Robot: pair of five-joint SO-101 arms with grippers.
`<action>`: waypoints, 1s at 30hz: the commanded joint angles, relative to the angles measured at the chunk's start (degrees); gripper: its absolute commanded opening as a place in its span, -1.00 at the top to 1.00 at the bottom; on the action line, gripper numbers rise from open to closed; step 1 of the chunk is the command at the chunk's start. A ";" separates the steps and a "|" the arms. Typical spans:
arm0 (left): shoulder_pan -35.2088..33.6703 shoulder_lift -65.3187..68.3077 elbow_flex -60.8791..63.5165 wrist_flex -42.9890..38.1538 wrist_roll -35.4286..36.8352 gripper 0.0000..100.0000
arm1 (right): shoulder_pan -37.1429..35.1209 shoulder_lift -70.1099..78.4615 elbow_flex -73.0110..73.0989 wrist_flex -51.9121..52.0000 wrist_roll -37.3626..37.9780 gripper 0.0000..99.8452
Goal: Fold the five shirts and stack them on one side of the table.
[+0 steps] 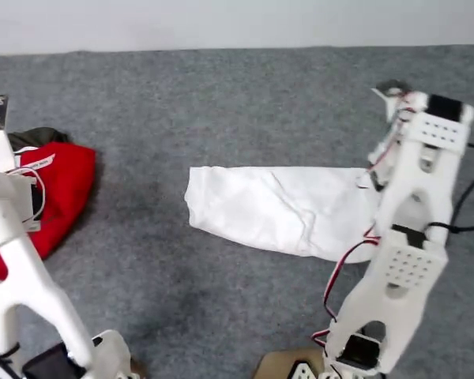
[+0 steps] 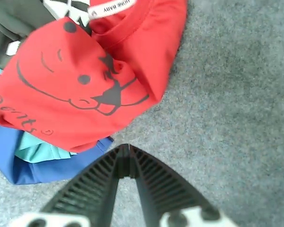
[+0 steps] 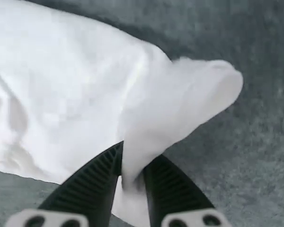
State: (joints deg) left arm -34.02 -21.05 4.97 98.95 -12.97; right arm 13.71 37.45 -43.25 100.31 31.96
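A white shirt (image 1: 280,209) lies partly folded in the middle of the grey table. Its right end is lifted, pinched in my right gripper (image 3: 131,177), which is shut on a fold of the white shirt (image 3: 146,118). At the left edge sits a pile with a red shirt (image 1: 63,185) on top. The red shirt (image 2: 92,71) bears a dark cartoon face and covers a blue shirt (image 2: 33,163), a teal one (image 2: 35,149) and a dark one (image 2: 12,23). My left gripper (image 2: 125,156) hangs shut just beside the pile, holding nothing.
The grey felt table (image 1: 245,103) stretches bare behind and in front of the white shirt. The right arm's white body (image 1: 407,237) stands over the shirt's right end. The left arm (image 1: 20,268) rises at the front left.
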 commanded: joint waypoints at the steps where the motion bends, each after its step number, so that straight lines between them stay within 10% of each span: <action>1: 0.18 -4.48 0.48 1.58 -0.18 0.99 | -5.58 -6.73 0.70 2.51 -1.58 0.98; 30: 0.09 -24.09 19.21 1.49 -0.44 0.99 | -41.45 -5.41 4.66 -3.30 -10.02 0.98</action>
State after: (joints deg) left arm -34.02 -41.89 23.60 99.03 -12.97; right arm -25.93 32.18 -37.98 98.73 22.46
